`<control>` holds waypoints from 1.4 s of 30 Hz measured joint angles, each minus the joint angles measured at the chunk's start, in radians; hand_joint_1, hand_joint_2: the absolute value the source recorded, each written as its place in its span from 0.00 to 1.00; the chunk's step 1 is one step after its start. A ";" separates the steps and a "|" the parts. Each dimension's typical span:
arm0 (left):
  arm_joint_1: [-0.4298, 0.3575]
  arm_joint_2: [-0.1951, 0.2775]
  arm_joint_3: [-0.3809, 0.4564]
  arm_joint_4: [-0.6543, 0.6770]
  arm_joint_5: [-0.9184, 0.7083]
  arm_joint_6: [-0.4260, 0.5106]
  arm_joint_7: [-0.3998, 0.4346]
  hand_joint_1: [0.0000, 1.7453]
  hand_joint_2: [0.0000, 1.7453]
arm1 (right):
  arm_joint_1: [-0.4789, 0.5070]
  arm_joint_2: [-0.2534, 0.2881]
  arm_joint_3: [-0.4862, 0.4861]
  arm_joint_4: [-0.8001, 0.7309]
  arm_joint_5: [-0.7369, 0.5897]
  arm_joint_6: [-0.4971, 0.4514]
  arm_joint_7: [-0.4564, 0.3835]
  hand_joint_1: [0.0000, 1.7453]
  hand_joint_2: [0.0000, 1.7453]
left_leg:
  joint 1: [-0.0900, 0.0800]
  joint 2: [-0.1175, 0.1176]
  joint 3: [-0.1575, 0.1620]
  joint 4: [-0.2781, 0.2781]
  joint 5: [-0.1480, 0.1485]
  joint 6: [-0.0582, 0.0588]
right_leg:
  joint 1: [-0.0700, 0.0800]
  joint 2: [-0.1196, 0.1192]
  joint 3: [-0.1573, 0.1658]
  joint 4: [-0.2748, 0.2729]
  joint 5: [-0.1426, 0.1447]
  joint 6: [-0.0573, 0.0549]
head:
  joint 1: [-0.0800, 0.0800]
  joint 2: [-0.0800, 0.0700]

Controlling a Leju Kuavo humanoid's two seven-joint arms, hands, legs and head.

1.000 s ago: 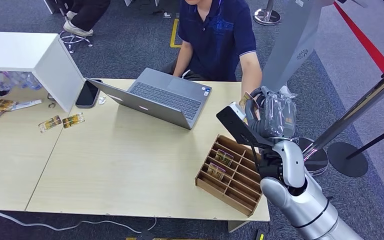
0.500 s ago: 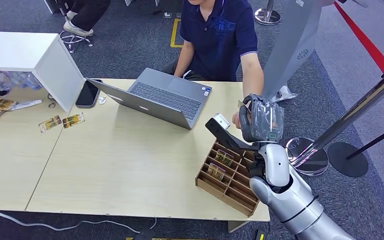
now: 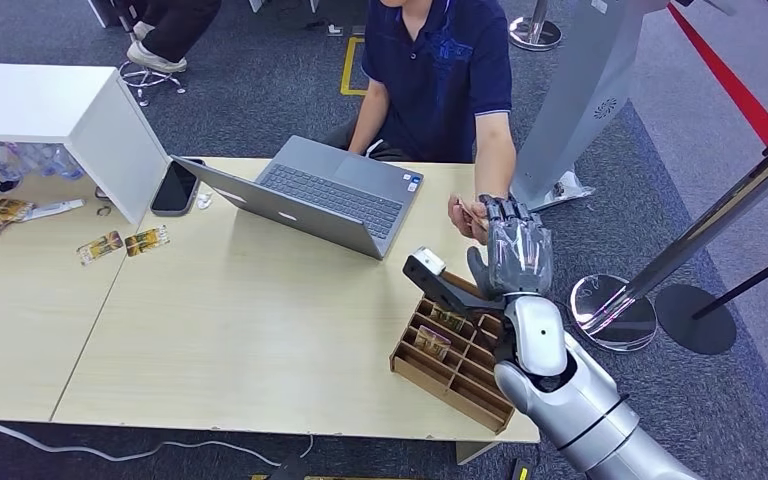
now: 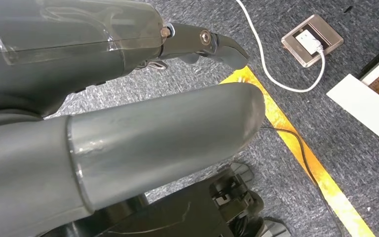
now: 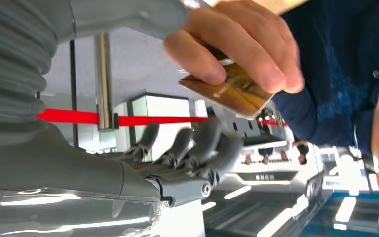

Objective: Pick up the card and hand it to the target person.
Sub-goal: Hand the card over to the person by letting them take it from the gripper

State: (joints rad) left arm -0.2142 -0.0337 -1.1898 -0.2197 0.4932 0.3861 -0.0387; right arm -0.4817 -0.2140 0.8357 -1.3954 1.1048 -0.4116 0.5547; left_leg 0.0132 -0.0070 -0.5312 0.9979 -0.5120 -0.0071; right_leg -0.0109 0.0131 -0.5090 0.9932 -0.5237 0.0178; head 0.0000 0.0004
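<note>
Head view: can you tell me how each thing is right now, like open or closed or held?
Card: held in the person's hand.
Right hand: fingers apart, holding nothing.
Left hand: hangs over the floor, holding nothing visible.
Laptop: open.
Wooden tray: holds cards in two compartments.
Phone: screen dark.

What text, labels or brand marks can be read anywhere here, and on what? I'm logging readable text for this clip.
No text can be read.
Card in the person's hand: gold print, blurred.
Laptop: small stickers, too small.
Cards in the wooden tray: too small.
Shirt: chest pattern, unreadable.
</note>
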 joint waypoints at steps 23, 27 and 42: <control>0.000 0.006 0.000 0.000 0.001 0.000 -0.002 0.00 0.00 | 0.015 0.000 0.007 0.026 -0.090 -0.008 -0.003 0.00 1.00 | 0.000 0.000 0.000 0.000 0.000 0.000 | 0.000 0.000 0.000 0.000 0.000 0.000 | 0.000 0.000; 0.003 0.006 0.000 0.000 0.006 0.006 -0.006 0.00 0.00 | 0.024 0.004 -0.001 0.025 -0.121 -0.094 -0.029 0.00 1.00 | 0.000 0.000 0.000 0.000 0.000 0.000 | 0.000 0.000 0.000 0.000 0.000 0.000 | 0.000 0.000; 0.035 0.011 0.002 0.000 0.042 0.029 -0.039 0.00 0.00 | 0.181 0.013 -0.079 -0.158 -0.122 -0.283 -0.151 0.00 1.00 | 0.000 0.000 0.000 0.000 0.000 0.000 | 0.000 0.000 0.000 0.000 0.000 0.000 | 0.000 0.000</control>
State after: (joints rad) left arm -0.1793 -0.0222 -1.1876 -0.2197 0.5350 0.4150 -0.0782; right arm -0.3006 -0.2010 0.7568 -1.5536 0.9832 -0.6941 0.4035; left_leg 0.0131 -0.0070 -0.5311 0.9979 -0.5121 -0.0071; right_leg -0.0109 0.0130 -0.5091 0.9931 -0.5238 0.0178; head 0.0001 0.0004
